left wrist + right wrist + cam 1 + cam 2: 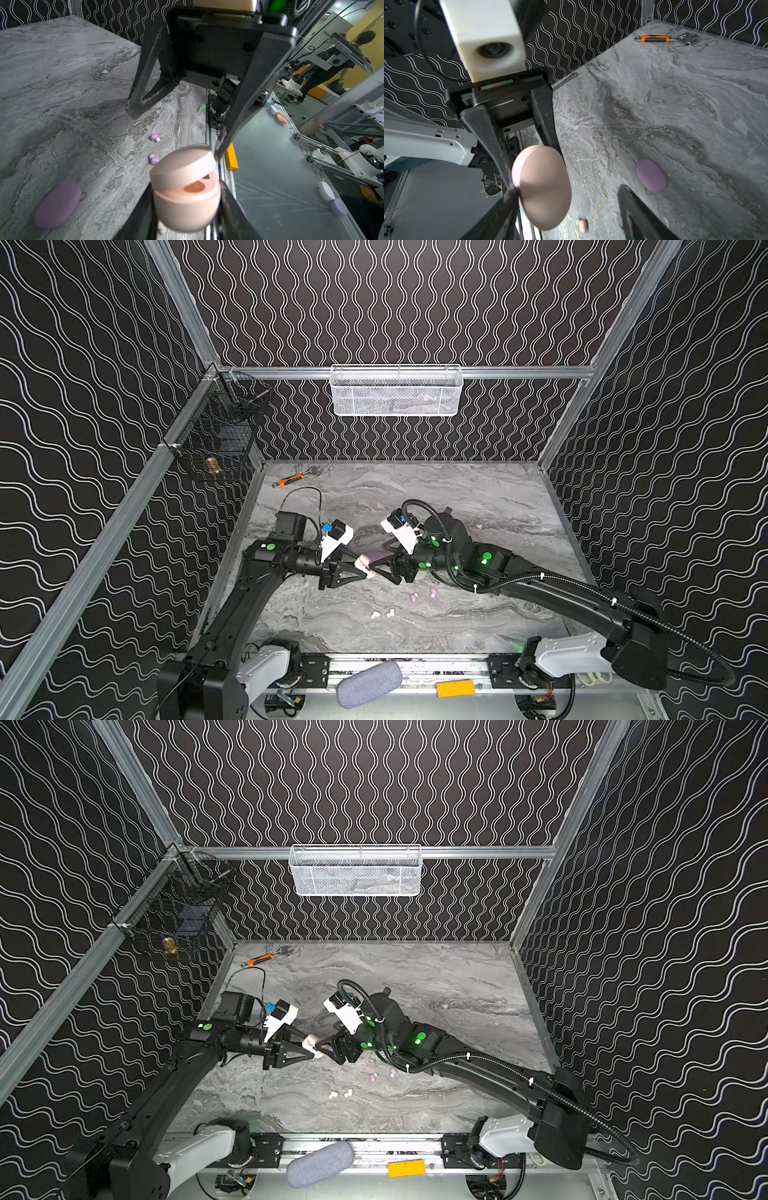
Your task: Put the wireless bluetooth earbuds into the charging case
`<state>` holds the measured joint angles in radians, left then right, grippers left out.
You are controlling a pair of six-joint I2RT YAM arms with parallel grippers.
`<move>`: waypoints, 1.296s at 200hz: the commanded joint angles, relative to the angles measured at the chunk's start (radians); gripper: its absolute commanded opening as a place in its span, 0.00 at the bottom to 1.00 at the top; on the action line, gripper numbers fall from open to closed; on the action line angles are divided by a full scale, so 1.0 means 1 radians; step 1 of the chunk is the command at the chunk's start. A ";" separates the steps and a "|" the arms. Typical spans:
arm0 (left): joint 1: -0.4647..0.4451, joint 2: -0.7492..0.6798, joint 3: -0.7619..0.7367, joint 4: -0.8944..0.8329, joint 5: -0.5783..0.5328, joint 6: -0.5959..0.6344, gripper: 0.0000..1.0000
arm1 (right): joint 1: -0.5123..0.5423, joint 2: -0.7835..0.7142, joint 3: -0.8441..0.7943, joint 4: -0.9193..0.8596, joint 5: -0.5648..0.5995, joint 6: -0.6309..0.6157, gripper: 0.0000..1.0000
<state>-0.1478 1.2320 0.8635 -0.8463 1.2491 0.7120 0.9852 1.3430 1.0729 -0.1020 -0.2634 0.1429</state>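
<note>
Earbuds (pixel 390 612), two cream and two lilac, all lie loose on the desk (pixel 457 497), below and clear of both claws. A case (pixel 187 199), lid half lifted, is pinched in the left claw (pixel 360 572). The right claw (pixel 175 133) is spread, one tip at the lid's edge. Nothing is inserted yet.

An orange-handled wrench (pixel 295 478) lies far back-left on the marble tabletop (pixel 478 489).
</note>
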 commanded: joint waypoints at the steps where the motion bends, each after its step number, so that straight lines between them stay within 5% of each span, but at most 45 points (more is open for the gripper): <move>1: -0.002 -0.006 0.000 0.006 0.059 0.009 0.05 | -0.008 -0.001 0.008 -0.005 0.053 -0.014 0.76; 162: -0.001 0.020 0.012 0.005 0.038 0.026 0.05 | -0.029 -0.179 -0.015 -0.005 -0.001 0.046 0.81; 234: -0.001 0.045 0.035 0.006 -0.021 0.053 0.05 | -0.038 -0.229 0.008 -0.258 0.322 0.185 0.79; 259: -0.002 0.047 0.041 0.011 -0.032 0.064 0.05 | -0.046 -0.245 -0.046 -0.301 0.349 0.238 0.78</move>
<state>-0.1505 1.2728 0.8913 -0.8536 1.2320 0.7433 0.9424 1.1103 1.0641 -0.3092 -0.0067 0.2993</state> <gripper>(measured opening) 0.394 0.782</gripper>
